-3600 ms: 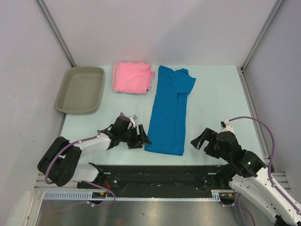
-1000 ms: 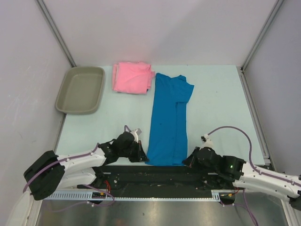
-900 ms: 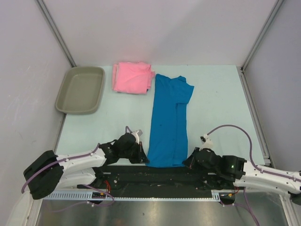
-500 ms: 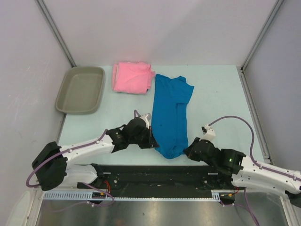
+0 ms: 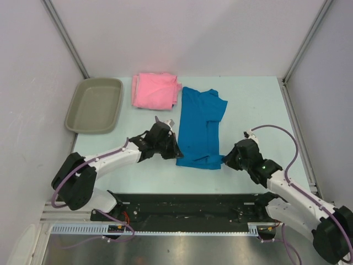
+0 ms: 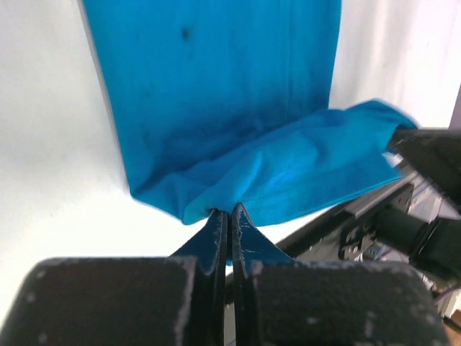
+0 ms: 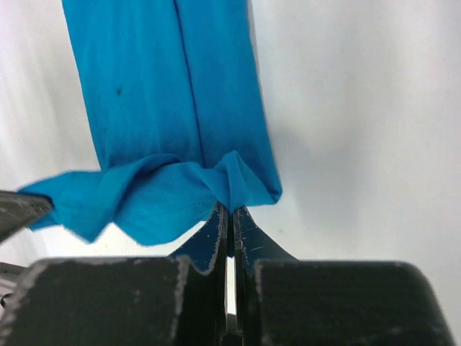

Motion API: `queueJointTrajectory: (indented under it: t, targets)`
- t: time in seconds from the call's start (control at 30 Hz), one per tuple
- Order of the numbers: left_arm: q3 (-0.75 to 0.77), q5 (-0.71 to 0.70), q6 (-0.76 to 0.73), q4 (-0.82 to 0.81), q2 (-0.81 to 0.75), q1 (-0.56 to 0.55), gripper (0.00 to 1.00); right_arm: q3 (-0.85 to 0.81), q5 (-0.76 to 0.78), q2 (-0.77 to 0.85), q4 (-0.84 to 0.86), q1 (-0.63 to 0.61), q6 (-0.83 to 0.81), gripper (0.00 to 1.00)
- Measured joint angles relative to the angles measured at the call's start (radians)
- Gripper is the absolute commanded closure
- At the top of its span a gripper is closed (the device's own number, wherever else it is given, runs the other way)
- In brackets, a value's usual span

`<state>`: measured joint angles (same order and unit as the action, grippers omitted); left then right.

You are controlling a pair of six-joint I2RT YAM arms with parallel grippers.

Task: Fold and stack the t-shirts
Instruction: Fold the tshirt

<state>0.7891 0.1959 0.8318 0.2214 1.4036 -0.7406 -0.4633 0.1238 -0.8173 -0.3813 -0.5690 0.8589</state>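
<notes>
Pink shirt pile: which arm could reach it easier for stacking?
Probably left. The left claw, shut on the bright blue cloth t-shirt, sits nearer the folded light pink t-shirt; the right claw, gripping the hem's other corner, is farther away.

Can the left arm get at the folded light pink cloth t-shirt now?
Probably not: the left gripper is shut on the hem of the bright blue cloth t-shirt. Otherwise the way to the pink t-shirt looks free.
</notes>
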Motion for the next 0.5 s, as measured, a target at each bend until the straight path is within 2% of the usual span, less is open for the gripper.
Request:
queueJointTrajectory:
  t: [0.23, 0.5]
  targets:
    - [0.154, 0.018, -0.054, 0.026, 0.093, 0.079, 1.0, -0.003, -0.107, -0.162, 0.165, 0.036, -0.039, 1.0]
    - [0.254, 0.044, -0.091, 0.05, 0.181, 0.121, 1.0, -0.045, -0.16, -0.256, 0.256, 0.081, -0.054, 1.0]
